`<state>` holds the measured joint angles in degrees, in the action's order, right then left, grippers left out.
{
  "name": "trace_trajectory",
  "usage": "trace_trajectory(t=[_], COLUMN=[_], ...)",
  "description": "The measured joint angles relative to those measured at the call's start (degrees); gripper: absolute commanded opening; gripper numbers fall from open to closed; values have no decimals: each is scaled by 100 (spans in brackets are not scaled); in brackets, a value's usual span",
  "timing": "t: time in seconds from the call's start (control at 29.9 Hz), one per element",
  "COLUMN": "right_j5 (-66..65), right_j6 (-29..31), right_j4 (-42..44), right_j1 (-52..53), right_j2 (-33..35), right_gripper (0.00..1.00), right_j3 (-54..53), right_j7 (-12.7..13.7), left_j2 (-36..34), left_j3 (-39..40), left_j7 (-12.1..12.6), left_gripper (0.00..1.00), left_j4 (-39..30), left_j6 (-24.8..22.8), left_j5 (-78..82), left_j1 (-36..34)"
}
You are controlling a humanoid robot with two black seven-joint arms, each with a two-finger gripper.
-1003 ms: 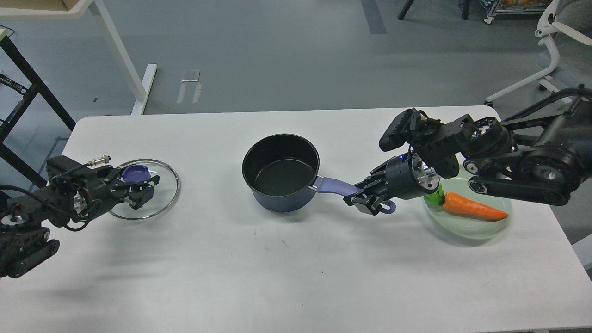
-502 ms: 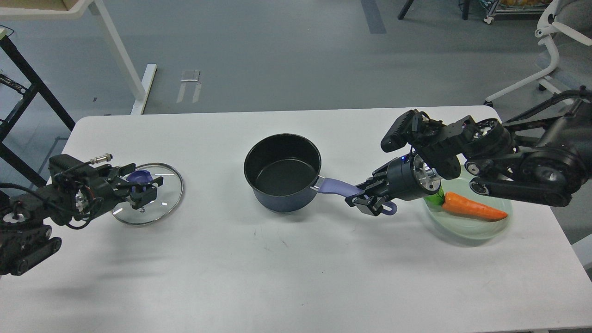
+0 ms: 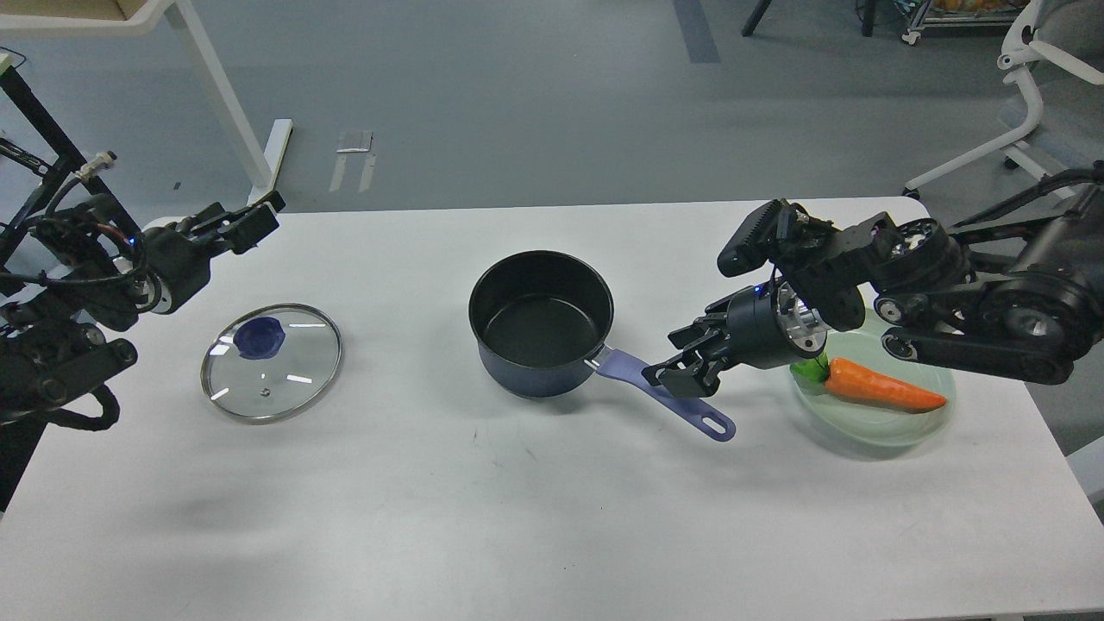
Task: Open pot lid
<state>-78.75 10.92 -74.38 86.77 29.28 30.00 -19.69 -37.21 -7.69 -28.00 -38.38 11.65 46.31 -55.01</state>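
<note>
The dark blue pot (image 3: 541, 321) stands uncovered in the middle of the white table (image 3: 552, 517). Its purple handle (image 3: 681, 407) points to the front right. The glass pot lid (image 3: 293, 366) lies flat on the table at the left, with its purple-blue knob (image 3: 257, 337) up. My left gripper (image 3: 257, 221) is open and empty. It is raised behind and to the left of the lid, clear of it. My right gripper (image 3: 671, 358) is open, its lower finger just over the middle of the handle.
A pale green glass dish (image 3: 871, 427) with an orange carrot (image 3: 880, 386) sits at the right, under my right arm. The table's far edge is close behind my left gripper. A white chair (image 3: 1026, 95) stands off the table at the back right.
My left gripper let go of the lid's knob and rose back to the left; the lid stays on the table. My right gripper opened; the pot shifted right and its handle swung toward the front.
</note>
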Motion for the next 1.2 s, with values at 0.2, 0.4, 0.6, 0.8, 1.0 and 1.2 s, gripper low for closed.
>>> trace_trajectory(t=[0.2, 0.4, 0.6, 0.8, 1.0, 1.2], right_j5=[261, 824, 1566, 2787, 4827, 5890], right_j6=[-312, -412, -654, -1403, -2119, -2785], right_j4=[345, 873, 1225, 1372, 1399, 1663], right_j1=[-342, -1376, -2528, -3330, -3620, -3689], right_j2=[529, 880, 888, 810, 544, 179], right_gripper=[98, 98, 98, 99, 99, 99], right_j3=[-1062, -2749, -4377, -5136, -5313, -5860], right_j7=[0, 0, 7, 9, 9, 10], left_j2=[60, 385, 747, 1113, 1326, 1534], left_j3=[20, 128, 731, 1193, 1367, 1596], left_j7=[0, 1, 1, 1, 1, 1], left_gripper=[99, 99, 99, 99, 99, 99], left_j4=[-12, 0, 204, 495, 859, 908], left_j6=[-438, -608, -1137, -1318, -1375, -1777], left_j5=[-1406, -2803, -3991, -4461, -4827, -5567], left_j1=[-382, -449, -396, -354, -328, -196])
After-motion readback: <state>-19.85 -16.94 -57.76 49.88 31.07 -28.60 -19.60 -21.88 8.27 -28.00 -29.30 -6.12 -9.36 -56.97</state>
